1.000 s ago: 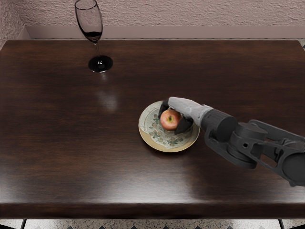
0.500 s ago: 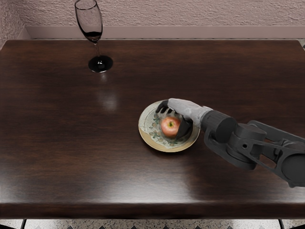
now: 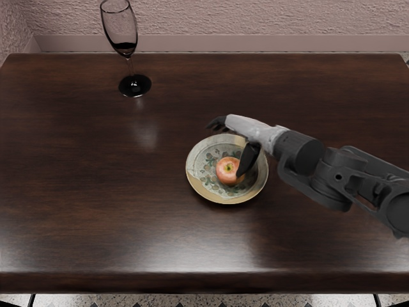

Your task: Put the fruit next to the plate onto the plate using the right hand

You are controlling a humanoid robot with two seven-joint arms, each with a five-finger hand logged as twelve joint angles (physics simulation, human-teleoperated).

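Observation:
A red apple (image 3: 227,170) rests near the middle of the patterned, gold-rimmed plate (image 3: 199,179) in the head view. My right hand (image 3: 234,139) hovers over the plate's far side, its arm entering from the right edge. Its fingers are spread and hold nothing. The dark thumb (image 3: 247,158) hangs down just right of the apple, and the other fingers (image 3: 217,122) point left beyond the plate's far rim. The left arm does not show.
A tall wine glass (image 3: 124,39) with a dark base stands at the far left of the dark wooden table (image 3: 96,192). The table's front edge runs along the bottom of the picture.
The hand was shut on the apple over the plate. It lowered the apple onto the plate, let go, spread its fingers and lifted up and away toward the far side.

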